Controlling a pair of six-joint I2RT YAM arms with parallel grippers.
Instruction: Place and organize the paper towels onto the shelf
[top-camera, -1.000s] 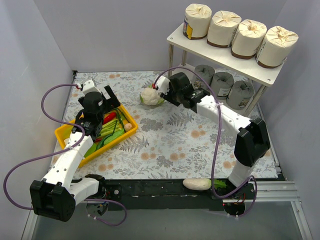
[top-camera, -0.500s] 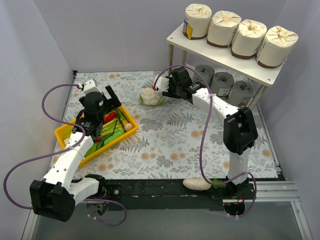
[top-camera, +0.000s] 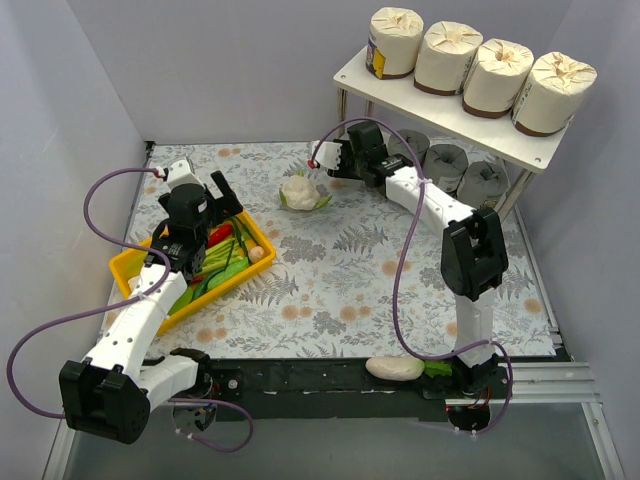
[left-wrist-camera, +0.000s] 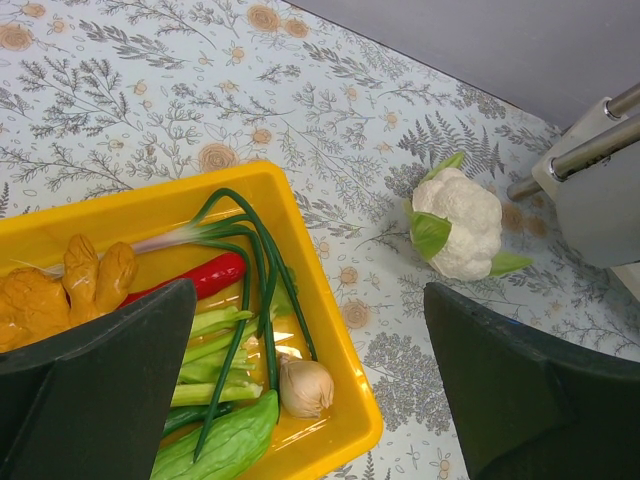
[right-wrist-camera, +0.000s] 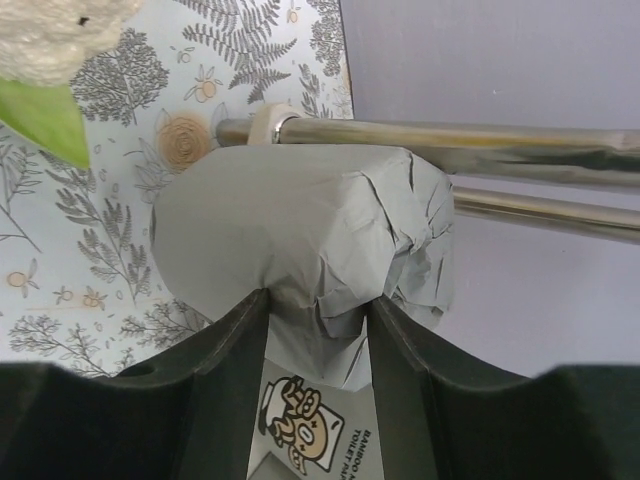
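Four cream paper towels (top-camera: 480, 62) stand in a row on the shelf's top board (top-camera: 440, 112). Three grey paper towels (top-camera: 446, 166) stand on the lower board. My right gripper (top-camera: 340, 158) is at the shelf's front left leg. In the right wrist view it (right-wrist-camera: 318, 305) is part open at one of the grey rolls (right-wrist-camera: 300, 220), with the shelf's metal legs (right-wrist-camera: 450, 135) just behind the roll. In the top view this roll is partly hidden by the gripper. My left gripper (top-camera: 205, 200) is open and empty above the yellow tray; its fingers (left-wrist-camera: 90, 385) stand wide apart.
A yellow tray (top-camera: 130, 265) of vegetables lies at the left, also seen from the left wrist (left-wrist-camera: 330, 330). A cauliflower (top-camera: 300, 192) lies on the floral mat left of the shelf. A long white radish (top-camera: 393, 368) lies at the near edge. Grey walls close in on both sides.
My right gripper has moved back and right, away from the cauliflower and up to the shelf's front left leg, with its elbow folding in. The left arm has not moved.
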